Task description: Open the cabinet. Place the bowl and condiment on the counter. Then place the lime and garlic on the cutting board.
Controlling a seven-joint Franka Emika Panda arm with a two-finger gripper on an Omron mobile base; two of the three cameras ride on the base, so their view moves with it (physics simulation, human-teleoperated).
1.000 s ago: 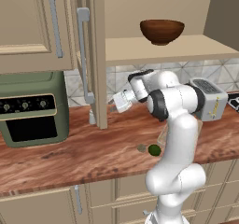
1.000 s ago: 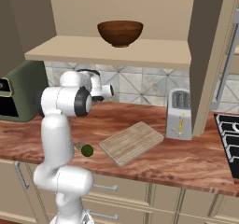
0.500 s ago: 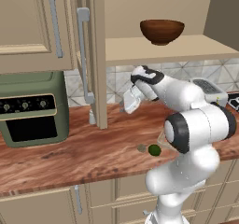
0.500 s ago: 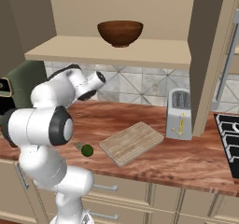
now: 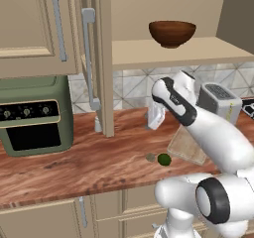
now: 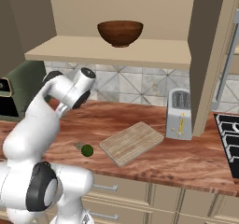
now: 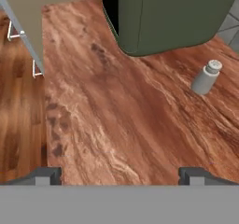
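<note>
The cabinet point(image 5: 163, 53) stands open, and the dark brown bowl point(image 5: 172, 32) point(image 6: 120, 32) rests on its shelf. My gripper point(image 5: 153, 125) point(image 7: 120, 175) hangs open just above the counter point(image 5: 99, 162), right of the open door, holding nothing. The pale condiment point(image 7: 205, 77) stands upright on the counter next to the green oven, away from my fingertips point(image 7: 44, 175). The lime point(image 5: 164, 159) point(image 6: 87, 150) and the garlic point(image 5: 150, 157) point(image 6: 79, 145) lie side by side on the counter left of the cutting board point(image 6: 132, 142), which is bare.
A green oven point(image 5: 32, 113) point(image 7: 168, 13) fills the counter's left end. The grey toaster point(image 6: 179, 120) stands behind the board near the right door point(image 6: 210, 55). The left door's edge and bar handle point(image 5: 88, 58) jut out over the counter. A stove point(image 6: 228, 134) lies far right.
My gripper has moved right and down from beside the open door to just above the counter. The elbow swung forward. The bowl, lime and garlic have not moved.
</note>
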